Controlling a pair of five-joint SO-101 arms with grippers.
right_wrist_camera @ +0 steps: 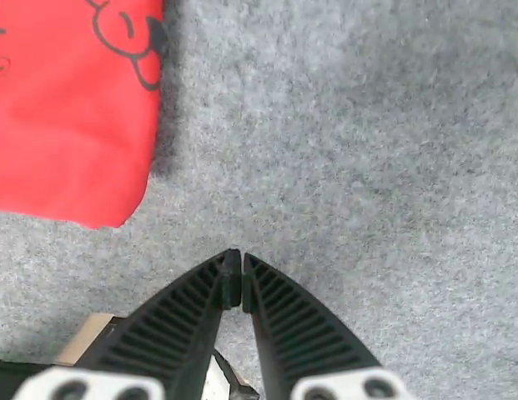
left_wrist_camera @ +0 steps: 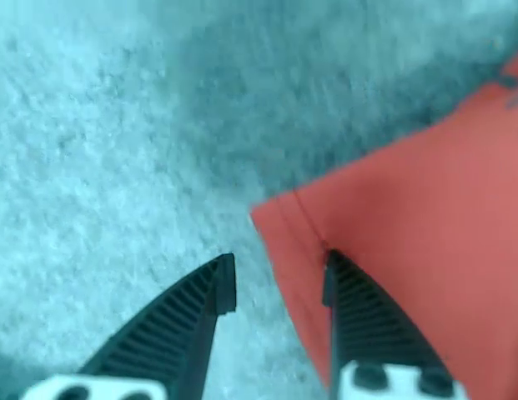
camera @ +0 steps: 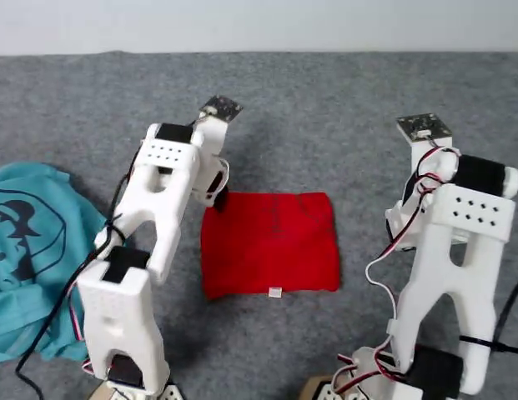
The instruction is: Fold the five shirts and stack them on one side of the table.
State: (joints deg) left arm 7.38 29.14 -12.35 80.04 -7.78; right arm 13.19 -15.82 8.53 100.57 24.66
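A folded red shirt (camera: 271, 242) lies flat on the grey table near the middle. My left gripper (left_wrist_camera: 275, 283) stands open at the shirt's far left corner (left_wrist_camera: 284, 221), one finger over the red cloth and the other over bare felt. In the high view that gripper (camera: 218, 198) is mostly hidden under its white arm. A teal shirt (camera: 29, 250) with a dark print lies crumpled at the left edge. My right gripper (right_wrist_camera: 240, 279) is shut with nothing in it, over bare felt to the right of the red shirt (right_wrist_camera: 71, 108).
The grey felt table (camera: 325, 108) is bare behind the shirts. Both arm bases stand at the near edge, with cables trailing beside them. A brown board corner (right_wrist_camera: 88, 337) shows by the right arm's base.
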